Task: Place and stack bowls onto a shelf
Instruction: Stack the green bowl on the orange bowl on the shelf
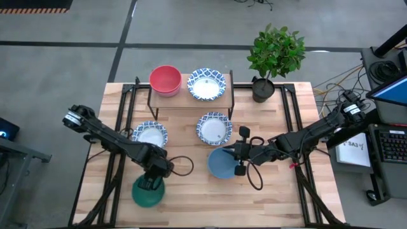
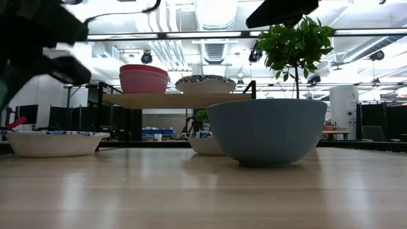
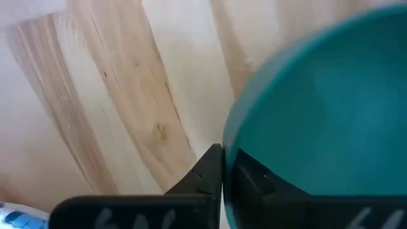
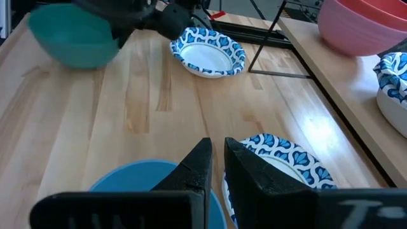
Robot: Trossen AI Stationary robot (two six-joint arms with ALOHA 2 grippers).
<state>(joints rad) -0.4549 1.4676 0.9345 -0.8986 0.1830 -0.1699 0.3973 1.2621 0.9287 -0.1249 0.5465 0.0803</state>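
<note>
My left gripper (image 1: pixel 151 182) (image 3: pixel 224 168) is shut on the green bowl (image 1: pixel 146 196) (image 3: pixel 318 108) (image 4: pixel 70 38) near the table's near left. My right gripper (image 1: pixel 238 158) (image 4: pixel 217 165) is shut and hovers above the right rim of the blue bowl (image 1: pixel 221 163) (image 2: pixel 267 130), touching nothing. The blue bowl sits upright on its base on the table. On the shelf (image 1: pixel 191 100) (image 2: pixel 172 100), a red bowl (image 1: pixel 165 77) (image 2: pixel 144 67) is nested in a pink one (image 2: pixel 144 84), beside a patterned bowl (image 1: pixel 206 84) (image 2: pixel 205 83). My left gripper pinches the green bowl's rim (image 3: pixel 230 137) on its far side, one finger (image 3: pixel 206 172) outside the wall and one finger (image 3: pixel 254 181) inside. The fingers come from above, pointing down. In the right wrist view the bowl sits tilted and appears raised off the wood.
Two more patterned bowls lie on the table in front of the shelf (image 1: pixel 150 135) (image 1: pixel 214 128). A potted plant (image 1: pixel 262 89) stands at the shelf's right end. Black frame rails (image 1: pixel 121 152) run along both table sides. Bare wood lies along the near edge (image 1: pixel 210 207).
</note>
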